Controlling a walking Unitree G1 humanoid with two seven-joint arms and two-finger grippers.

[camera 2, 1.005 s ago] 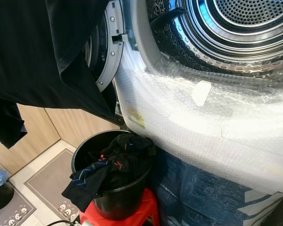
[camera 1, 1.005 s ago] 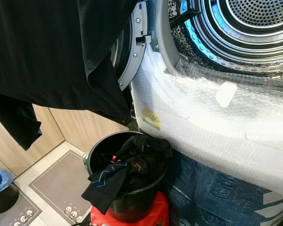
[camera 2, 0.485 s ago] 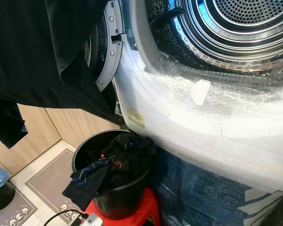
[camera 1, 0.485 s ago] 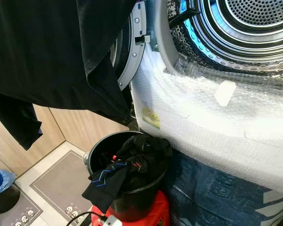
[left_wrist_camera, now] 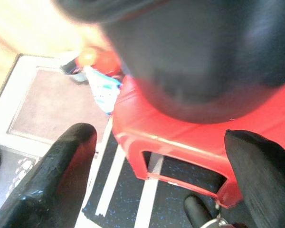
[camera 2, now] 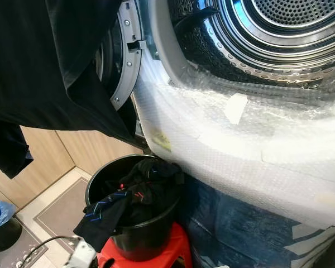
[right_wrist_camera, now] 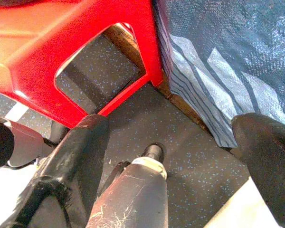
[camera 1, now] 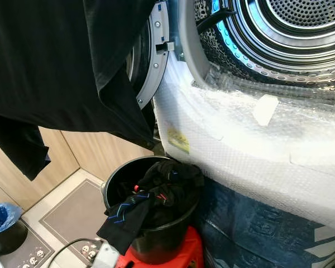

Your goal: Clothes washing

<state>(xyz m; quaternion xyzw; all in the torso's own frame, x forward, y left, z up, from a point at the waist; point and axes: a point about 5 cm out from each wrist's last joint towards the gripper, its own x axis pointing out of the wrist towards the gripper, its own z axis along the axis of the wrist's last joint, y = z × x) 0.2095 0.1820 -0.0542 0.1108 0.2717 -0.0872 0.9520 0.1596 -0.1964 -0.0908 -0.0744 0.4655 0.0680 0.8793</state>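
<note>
Washing machine: the drum (camera 1: 301, 28) stands open at the far right, perforated steel lit blue, and its front (camera 1: 240, 145) is wrapped in bubble wrap, with the door (camera 1: 151, 61) swung out to the left.

Hanging garment: a big black garment (camera 1: 56, 61) drapes across the upper left, in front of the door; what holds it up is out of sight.

Bucket: a black bucket (camera 1: 156, 245) sits near, low and just left of the machine, on a red stool (left_wrist_camera: 180, 137).

Laundry: dark clothes (camera 1: 156, 192) are heaped in the bucket, one piece with blue and red stripes spilling over the near rim (camera 1: 125, 215).

Handling: I'd say soft, limp and light, likely to sag and trail; pieces may tangle and lift together. The raised bunch at the top of the heap looks the best place to pinch, not the dangling edge.

Left gripper: the left gripper (left_wrist_camera: 166, 175) hangs low by the stool, fingers spread apart, holding nothing.

Right gripper: the right gripper (right_wrist_camera: 180, 166) is down near the floor beside the stool leg, fingers spread wide, empty too.

Cable: a thin cord runs to the left gripper, beside the stool.
</note>
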